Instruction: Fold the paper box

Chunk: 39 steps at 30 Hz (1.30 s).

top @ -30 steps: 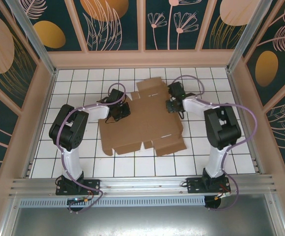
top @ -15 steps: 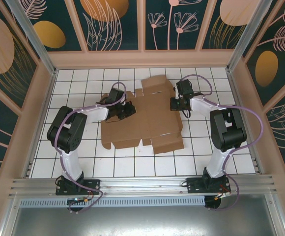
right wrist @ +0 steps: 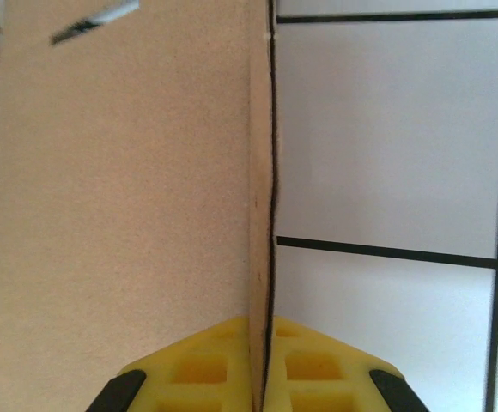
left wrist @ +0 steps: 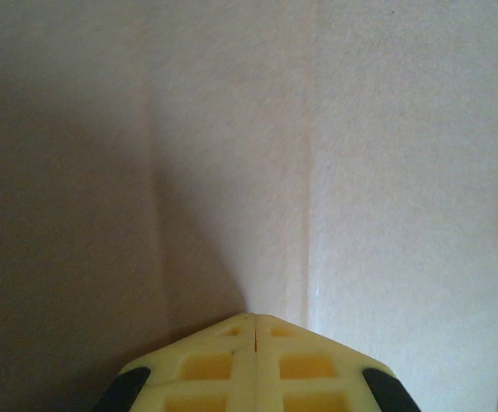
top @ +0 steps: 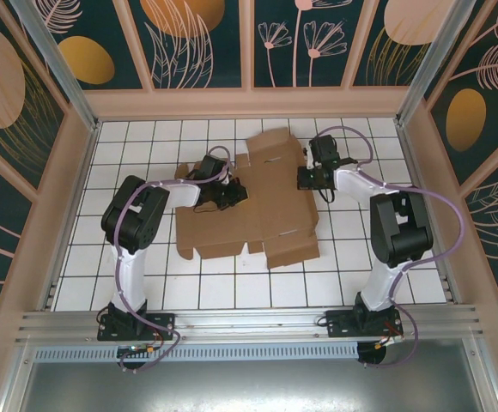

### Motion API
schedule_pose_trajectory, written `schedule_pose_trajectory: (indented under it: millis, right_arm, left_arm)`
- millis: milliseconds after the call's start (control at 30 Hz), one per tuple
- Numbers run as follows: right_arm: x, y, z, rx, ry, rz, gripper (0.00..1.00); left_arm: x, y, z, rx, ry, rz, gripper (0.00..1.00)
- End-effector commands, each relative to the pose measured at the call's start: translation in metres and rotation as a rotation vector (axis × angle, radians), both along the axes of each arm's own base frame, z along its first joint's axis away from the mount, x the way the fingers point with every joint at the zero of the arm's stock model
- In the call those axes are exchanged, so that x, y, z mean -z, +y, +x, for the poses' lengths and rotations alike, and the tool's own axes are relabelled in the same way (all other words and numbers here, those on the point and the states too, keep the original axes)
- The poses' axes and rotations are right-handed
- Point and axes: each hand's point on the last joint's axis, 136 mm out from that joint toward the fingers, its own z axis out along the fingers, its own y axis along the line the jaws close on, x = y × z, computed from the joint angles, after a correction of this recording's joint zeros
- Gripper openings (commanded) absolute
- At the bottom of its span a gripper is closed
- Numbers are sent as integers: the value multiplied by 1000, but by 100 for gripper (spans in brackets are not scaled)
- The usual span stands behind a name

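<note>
The paper box (top: 266, 219) lies as a brown die-cut sheet, mostly flat, in the middle of the tiled table. My left gripper (top: 234, 192) rests over its left part. In the left wrist view the yellow fingertips (left wrist: 232, 330) are pressed together with nothing between them, and cardboard (left wrist: 386, 172) with a vertical crease lies right in front. My right gripper (top: 302, 178) is at the sheet's right edge. In the right wrist view its fingers (right wrist: 305, 339) are shut on the thin cardboard edge (right wrist: 260, 215), with the panel (right wrist: 129, 215) stretching away to the left.
The white tiled table (top: 146, 142) has black grid lines and is fenced by beige walls (top: 249, 103) on three sides. A metal rail (top: 249, 324) carrying both arm bases runs along the near edge. Bare tiles (right wrist: 386, 129) lie right of the held edge.
My left gripper has slid to the right, further onto the cardboard. My right gripper has risen a little and shut on the sheet's right edge. The sheet has shifted slightly.
</note>
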Motion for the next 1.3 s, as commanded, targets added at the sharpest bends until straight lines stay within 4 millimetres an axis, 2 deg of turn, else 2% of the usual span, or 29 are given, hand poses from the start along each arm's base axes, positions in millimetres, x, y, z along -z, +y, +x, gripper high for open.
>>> schedule_pose_trajectory:
  millis: [0,100,167,267,433,533,667,800,967,1100,1267]
  right_arm:
    - [-63,32,-3,-58,-62,126,7]
    - [-85,54,-8,-85,-71,102,8]
    - [-91,70,-13,-105,-73,42,9]
    - [-88,101,-24,-156,-54,-21,9]
    - [-83,149,-35,-223,-26,29,12]
    - [-84,172,-39,-247,-15,110,22]
    - [-87,199,-43,-286,-8,199,43]
    - [-90,212,-46,-316,-3,285,58]
    - [-87,218,-49,-316,15,370,73]
    - [-85,210,-44,-291,-6,342,74]
    - [-90,209,-50,-308,7,439,75]
  left_arm:
    - [13,5,-1,-11,26,42,0]
    - [18,9,-1,-21,30,67,0]
    - [21,10,-2,-26,38,73,0]
    - [23,10,-3,-31,43,71,0]
    - [23,13,-5,-44,46,75,0]
    - [22,15,-5,-50,47,77,0]
    - [21,18,-6,-61,47,81,0]
    - [21,22,-6,-76,52,76,0]
    - [18,26,-7,-99,56,52,0]
    - [13,24,-6,-95,52,37,0]
    - [11,21,-6,-97,57,0,0]
